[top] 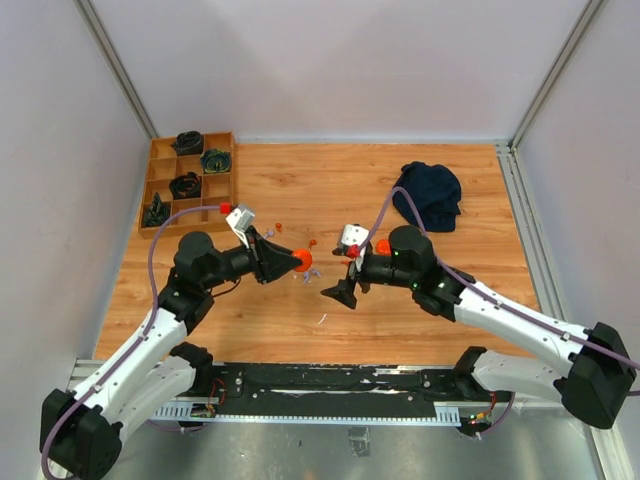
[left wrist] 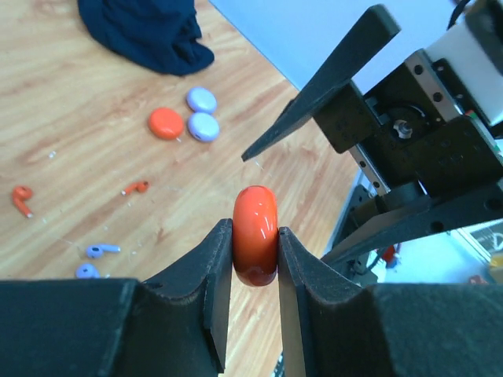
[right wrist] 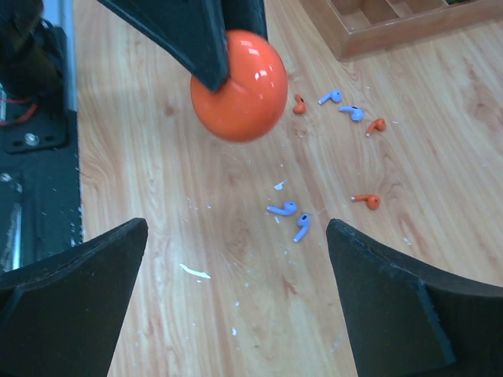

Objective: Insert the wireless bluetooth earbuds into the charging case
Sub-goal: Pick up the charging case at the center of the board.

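My left gripper [top: 297, 261] is shut on an orange-red round charging case [left wrist: 255, 234] and holds it on edge above the table. The same case [right wrist: 240, 86] hangs at the top of the right wrist view. My right gripper [right wrist: 236, 228] faces it with its jaws wide open and nothing between them. Wireless bluetooth earbuds lie loose on the wood. A lilac pair [right wrist: 283, 209] lies under the right gripper, and an orange-red one [right wrist: 367, 200] sits beside it. More earbuds, lilac [right wrist: 330, 97] and orange-red [right wrist: 376, 125], lie farther off.
Three more round cases lie together on the table, one orange-red [left wrist: 166, 123] and two lilac [left wrist: 202, 99]. A dark blue cloth [top: 432, 193] sits at the back right. A wooden compartment tray [top: 190, 185] stands at the back left. Small white scraps [right wrist: 192, 272] dot the wood.
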You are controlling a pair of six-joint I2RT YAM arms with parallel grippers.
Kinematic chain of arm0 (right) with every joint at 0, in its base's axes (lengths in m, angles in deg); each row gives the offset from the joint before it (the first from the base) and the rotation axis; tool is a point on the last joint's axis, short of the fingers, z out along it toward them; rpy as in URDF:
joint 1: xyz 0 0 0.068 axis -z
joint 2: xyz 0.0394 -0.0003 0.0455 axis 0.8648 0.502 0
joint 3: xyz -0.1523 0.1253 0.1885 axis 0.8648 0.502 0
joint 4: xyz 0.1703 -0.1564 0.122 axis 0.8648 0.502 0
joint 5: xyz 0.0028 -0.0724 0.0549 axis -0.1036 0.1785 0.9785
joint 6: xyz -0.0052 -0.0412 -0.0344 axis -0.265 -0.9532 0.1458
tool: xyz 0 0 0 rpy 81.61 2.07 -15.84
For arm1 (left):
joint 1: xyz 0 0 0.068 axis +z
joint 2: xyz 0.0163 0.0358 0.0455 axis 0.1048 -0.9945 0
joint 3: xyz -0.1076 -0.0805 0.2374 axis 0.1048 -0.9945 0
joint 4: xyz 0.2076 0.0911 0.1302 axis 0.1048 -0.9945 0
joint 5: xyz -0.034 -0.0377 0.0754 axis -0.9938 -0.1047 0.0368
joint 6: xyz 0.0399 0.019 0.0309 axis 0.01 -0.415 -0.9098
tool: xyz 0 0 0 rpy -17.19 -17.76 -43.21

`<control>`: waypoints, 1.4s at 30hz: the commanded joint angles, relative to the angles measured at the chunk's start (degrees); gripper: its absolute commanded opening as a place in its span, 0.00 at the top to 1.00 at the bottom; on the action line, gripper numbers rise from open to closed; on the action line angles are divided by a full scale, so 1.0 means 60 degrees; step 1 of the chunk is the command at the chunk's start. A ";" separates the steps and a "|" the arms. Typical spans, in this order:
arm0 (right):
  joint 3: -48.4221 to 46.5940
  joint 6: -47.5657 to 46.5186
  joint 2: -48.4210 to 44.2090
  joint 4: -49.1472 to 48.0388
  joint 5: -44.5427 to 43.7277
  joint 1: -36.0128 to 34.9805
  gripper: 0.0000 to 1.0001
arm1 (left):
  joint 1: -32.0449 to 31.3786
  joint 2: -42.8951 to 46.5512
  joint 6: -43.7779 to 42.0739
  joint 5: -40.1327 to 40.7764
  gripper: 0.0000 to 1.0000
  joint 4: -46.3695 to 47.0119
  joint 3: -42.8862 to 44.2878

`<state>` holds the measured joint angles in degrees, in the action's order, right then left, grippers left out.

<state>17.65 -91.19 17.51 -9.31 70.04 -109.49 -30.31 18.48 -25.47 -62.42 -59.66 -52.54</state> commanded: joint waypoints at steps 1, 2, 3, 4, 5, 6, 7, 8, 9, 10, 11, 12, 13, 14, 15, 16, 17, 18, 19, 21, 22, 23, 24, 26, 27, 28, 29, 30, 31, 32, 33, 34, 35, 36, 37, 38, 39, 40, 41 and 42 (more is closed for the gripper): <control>0.0937 0.2139 -0.0361 -0.2526 0.1469 0.0701 0.00 | -0.0121 0.0518 -0.0096 0.0677 0.89 0.1447 -0.0339; 0.1088 0.2475 -0.0373 -0.2941 0.1525 0.0782 0.01 | -0.0158 0.0539 -0.0129 0.0696 0.90 0.1603 -0.0376; 0.1208 0.2731 -0.0356 -0.3352 0.1576 0.0815 0.02 | -0.0187 0.0575 -0.0162 0.0722 0.90 0.1739 -0.0417; 0.1342 0.2929 -0.0332 -0.3808 0.1604 0.0824 0.01 | -0.0241 0.0600 -0.0236 0.0743 0.90 0.1853 -0.0437; 0.1485 0.3128 -0.0273 -0.4317 0.1650 0.0822 0.01 | -0.0287 0.0620 -0.0337 0.0748 0.91 0.1967 -0.0452; 0.1620 0.3314 -0.0228 -0.4799 0.1701 0.0827 0.01 | -0.0383 0.0646 -0.0470 0.0748 0.91 0.2116 -0.0468; 0.1706 0.3473 -0.0188 -0.5170 0.1708 0.0822 0.01 | -0.0453 0.0664 -0.0619 0.0748 0.91 0.2234 -0.0480; 0.1708 0.3634 -0.0152 -0.5312 0.1747 0.0847 0.01 | -0.0533 0.0692 -0.0784 0.0748 0.91 0.2344 -0.0498; 0.1624 0.3722 -0.0100 -0.5225 0.1856 0.0881 0.02 | -0.0603 0.0728 -0.0958 0.0748 0.90 0.2465 -0.0520; 0.1483 0.3749 -0.0031 -0.5059 0.2088 0.0917 0.01 | -0.0656 0.0760 -0.1108 0.0717 0.90 0.2602 -0.0572; 0.1341 0.3743 0.0051 -0.4953 0.2336 0.0939 0.01 | -0.0697 0.0782 -0.1235 0.0647 0.89 0.2738 -0.0604; 0.1276 0.3755 0.0114 -0.5025 0.2556 0.0944 0.01 | -0.0734 0.0805 -0.1361 0.0538 0.89 0.2885 -0.0643; 0.1257 0.3801 0.0166 -0.5195 0.2706 0.0941 0.01 | -0.0771 0.0801 -0.1433 0.0405 0.89 0.3037 -0.0675; 0.1295 0.3856 0.0193 -0.5419 0.2813 0.0948 0.02 | -0.0814 0.0793 -0.1514 0.0286 0.88 0.3144 -0.0700; 0.1330 0.3881 0.0196 -0.5606 0.2877 0.0958 0.04 | -0.0858 0.0790 -0.1591 0.0156 0.88 0.3215 -0.0708; 0.1333 0.3893 0.0198 -0.5716 0.2944 0.0956 0.06 | -0.0913 0.0766 -0.1651 0.0028 0.88 0.3279 -0.0718; 0.1324 0.3895 0.0199 -0.5788 0.3038 0.0959 0.08 | -0.0971 0.0737 -0.1691 -0.0087 0.88 0.3331 -0.0720; 0.1310 0.3893 0.0197 -0.5874 0.3158 0.0959 0.10 | -0.1032 0.0708 -0.1733 -0.0206 0.88 0.3378 -0.0712; 0.1305 0.3924 0.0204 -0.6022 0.3278 0.0948 0.12 | -0.1098 0.0679 -0.1776 -0.0305 0.88 0.3400 -0.0695; 0.1332 0.4012 0.0286 -0.6368 0.3410 0.0949 0.15 | -0.1243 0.0643 -0.1899 -0.0437 0.88 0.3402 -0.0617; 0.1333 0.4025 0.0336 -0.6454 0.3445 0.0951 0.18 | -0.1309 0.0615 -0.1951 -0.0502 0.88 0.3409 -0.0592; 0.1302 0.4012 0.0401 -0.6472 0.3480 0.0960 0.20 | -0.1356 0.0592 -0.1985 -0.0554 0.88 0.3402 -0.0563; 0.1269 0.4005 0.0458 -0.6474 0.3536 0.0950 0.23 | -0.1387 0.0562 -0.2002 -0.0625 0.88 0.3409 -0.0521; 0.1197 0.4057 0.0563 -0.6546 0.3725 0.0953 0.26 | -0.1450 0.0485 -0.2010 -0.0752 0.88 0.3403 -0.0463; 0.1186 0.4100 0.0599 -0.6612 0.3786 0.0951 0.28 | -0.1471 0.0451 -0.2011 -0.0823 0.88 0.3396 -0.0437; 0.1163 0.4114 0.0619 -0.6645 0.3843 0.0947 0.31 | -0.1486 0.0416 -0.2011 -0.0875 0.88 0.3401 -0.0428; 0.1151 0.4111 0.0634 -0.6650 0.3898 0.0960 0.33 | -0.1508 0.0399 -0.2011 -0.0907 0.88 0.3409 -0.0414; 0.1159 0.4115 0.0632 -0.6670 0.3941 0.0954 0.35 | -0.1524 0.0402 -0.2023 -0.0933 0.88 0.3408 -0.0412; 0.1158 0.4115 0.0623 -0.6678 0.3972 0.0953 0.38 | -0.1526 0.0403 -0.2038 -0.0928 0.88 0.3410 -0.0412; 0.1178 0.4122 0.0623 -0.6700 0.3995 0.0953 0.40 | -0.1531 0.0408 -0.2040 -0.0915 0.88 0.3410 -0.0410; 0.1200 0.4140 0.0622 -0.6750 0.4018 0.0948 0.42 | -0.1543 0.0425 -0.2053 -0.0889 0.88 0.3410 -0.0412; 0.1224 0.4157 0.0625 -0.6796 0.4042 0.0954 0.44 | -0.1546 0.0448 -0.2067 -0.0872 0.88 0.3408 -0.0412; 0.1241 0.4182 0.0633 -0.6833 0.4084 0.0957 0.45 | -0.1547 0.0469 -0.2069 -0.0857 0.88 0.3410 -0.0412; 0.1252 0.4180 0.0643 -0.6858 0.4106 0.0961 0.46 | -0.1554 0.0495 -0.2069 -0.0849 0.88 0.3399 -0.0412; 0.1267 0.4189 0.0650 -0.6879 0.4110 0.0952 0.48 | -0.1560 0.0517 -0.2069 -0.0837 0.88 0.3409 -0.0410; 0.1294 0.4188 0.0671 -0.6910 0.4111 0.0947 0.48 | -0.1569 0.0545 -0.2069 -0.0847 0.88 0.3410 -0.0410; 0.1316 0.4197 0.0690 -0.6988 0.4111 0.0949 0.50 | -0.1562 0.0571 -0.2069 -0.0848 0.88 0.3410 -0.0419; 0.1342 0.4233 0.0718 -0.7075 0.4111 0.0949 0.52 | -0.1561 0.0610 -0.2080 -0.0837 0.88 0.3408 -0.0426; 0.1364 0.4254 0.0743 -0.7128 0.4124 0.0954 0.53 | -0.1561 0.0643 -0.2085 -0.0827 0.88 0.3406 -0.0434; 0.1368 0.4292 0.0778 -0.7177 0.4138 0.0957 0.54 | -0.1572 0.0676 -0.2091 -0.0820 0.88 0.3402 -0.0441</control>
<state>26.52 -66.16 21.59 -48.20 93.49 -105.05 -39.14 21.15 -36.99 -66.79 -41.78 -56.65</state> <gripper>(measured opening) 0.476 0.300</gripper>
